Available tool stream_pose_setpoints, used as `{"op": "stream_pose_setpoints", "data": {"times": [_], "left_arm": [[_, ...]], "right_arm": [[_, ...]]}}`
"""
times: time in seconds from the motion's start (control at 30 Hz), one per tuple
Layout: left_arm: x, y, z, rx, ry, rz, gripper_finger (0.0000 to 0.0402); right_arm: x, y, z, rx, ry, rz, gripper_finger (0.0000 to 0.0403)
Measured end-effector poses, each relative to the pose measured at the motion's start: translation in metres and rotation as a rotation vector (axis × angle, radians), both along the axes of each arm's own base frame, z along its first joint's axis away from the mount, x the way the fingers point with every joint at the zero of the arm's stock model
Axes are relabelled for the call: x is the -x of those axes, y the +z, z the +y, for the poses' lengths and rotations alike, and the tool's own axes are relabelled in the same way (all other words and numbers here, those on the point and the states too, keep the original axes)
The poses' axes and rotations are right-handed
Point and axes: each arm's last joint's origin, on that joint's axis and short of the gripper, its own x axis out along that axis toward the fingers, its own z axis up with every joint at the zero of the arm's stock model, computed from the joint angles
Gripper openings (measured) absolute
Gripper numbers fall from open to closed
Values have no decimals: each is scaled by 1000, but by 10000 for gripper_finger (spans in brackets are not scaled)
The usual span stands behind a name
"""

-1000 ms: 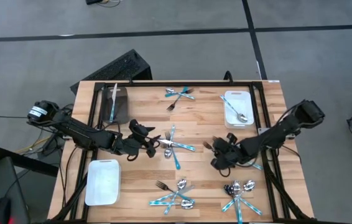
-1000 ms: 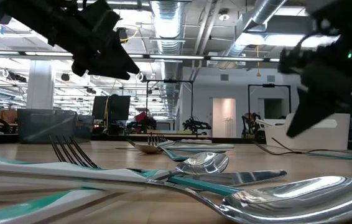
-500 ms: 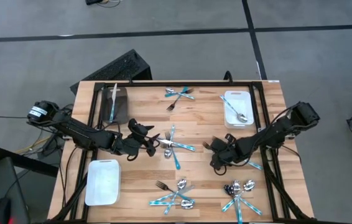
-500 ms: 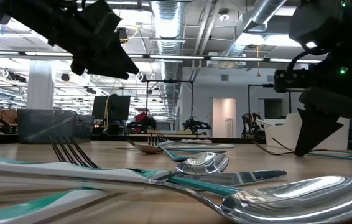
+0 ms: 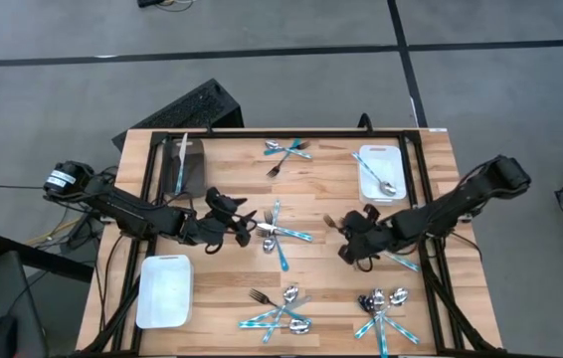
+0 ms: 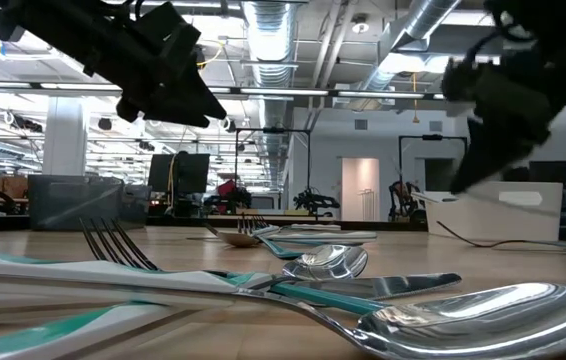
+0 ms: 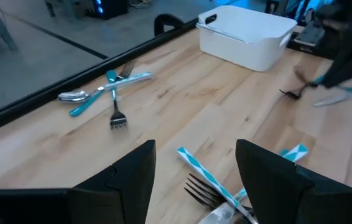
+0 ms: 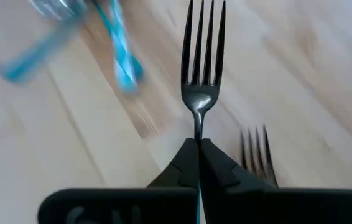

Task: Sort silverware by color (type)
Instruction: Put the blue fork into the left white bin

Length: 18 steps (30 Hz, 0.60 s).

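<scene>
1. High view showed the right gripper (image 5: pixel 346 239) clamped on a fork (image 8: pixel 201 68), just below the white bin (image 5: pixel 381 171).
2. Left gripper (image 5: pixel 245 228) waited, fingers apart.
3. Several silverware clusters (image 5: pixel 280 310) remained unsorted; most work left.

High view: overhead, straight down, far enough to frame the whole counter (image 5: pixel 232 199) and floor around it. Low view: at counter height, level across the surface into the room; nearest silverware (image 6: pixel 293 290) fills the foreground. Left wrist view: looks forward and down past its own tool (image 7: pixel 194 165), close over the counter; shares the white bin (image 7: pixel 247 34) with the high view (image 5: pixel 381 171). Right wrist view: very close, facing down on a fork (image 8: pixel 201 68).
</scene>
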Motion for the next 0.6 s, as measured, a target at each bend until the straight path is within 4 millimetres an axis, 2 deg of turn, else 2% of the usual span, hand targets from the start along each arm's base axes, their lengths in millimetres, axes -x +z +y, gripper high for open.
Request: {"op": "stream_pose_setpoints", "data": {"times": [0.13,0.3,0.4,0.6], "left_arm": [[-1,0,-1,26,-41,5,210],[-1,0,-2,34,-47,-3,210],[-4,4,-2,17,-67,-33,210],[-14,25,-10,-45,-305,-171,210]], "right_arm": [[-2,19,4,40,65,-133,18],[-1,26,4,46,100,-168,19],[-8,36,7,64,146,-267,18],[-31,54,15,222,276,-498,18]]}}
